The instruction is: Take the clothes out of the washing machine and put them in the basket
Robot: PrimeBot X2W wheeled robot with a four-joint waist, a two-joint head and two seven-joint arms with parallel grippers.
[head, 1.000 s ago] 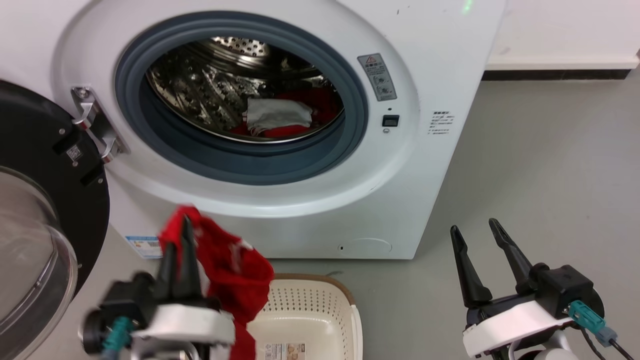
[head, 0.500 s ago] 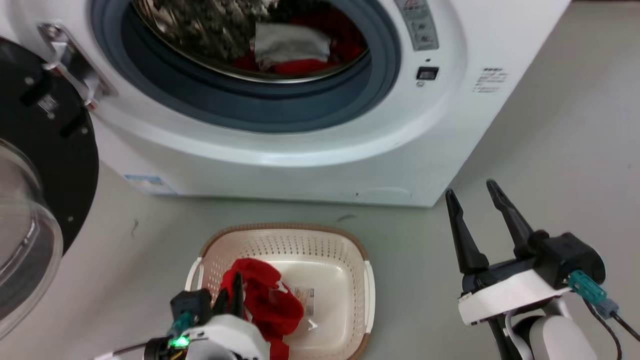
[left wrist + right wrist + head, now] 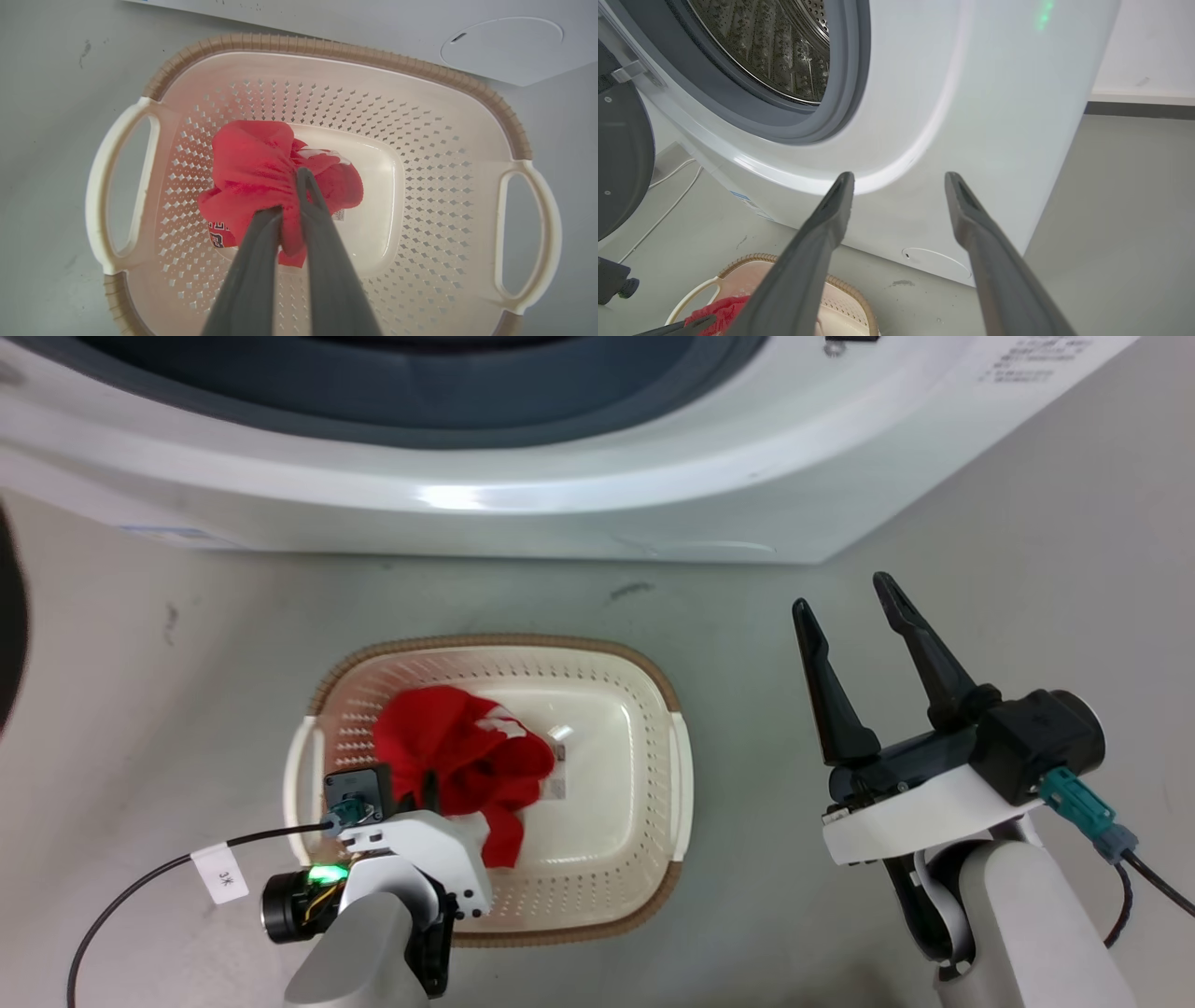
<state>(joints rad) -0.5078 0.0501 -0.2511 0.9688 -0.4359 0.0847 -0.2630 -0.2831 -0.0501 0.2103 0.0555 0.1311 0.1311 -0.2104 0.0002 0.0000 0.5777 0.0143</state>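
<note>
The cream basket (image 3: pixel 504 641) with a brown rim stands on the floor in front of the white washing machine (image 3: pixel 560 495). My left gripper (image 3: pixel 289 193) points down into the basket (image 3: pixel 336 46), shut on a bunched piece of the red clothes (image 3: pixel 252 163) that hangs just above the basket's bottom. In the head view the red garment (image 3: pixel 448 747) fills the basket's left half, under my left wrist. My right gripper (image 3: pixel 840 593) hovers open and empty to the right of the basket. In its own view, this gripper (image 3: pixel 900 175) faces the machine's front (image 3: pixel 971 116) and steel drum (image 3: pixel 775 46).
The black-framed door (image 3: pixel 621 154) is swung open at the machine's left. A white cable (image 3: pixel 668 210) lies on the grey floor beside it. A black cable with a white tag (image 3: pixel 219 875) trails from my left wrist. Bare floor (image 3: pixel 1027 523) extends to the right.
The head camera has tilted down, away from the drum. My left gripper has carried the red garment from in front of the machine down into the basket. The right gripper has stayed open.
</note>
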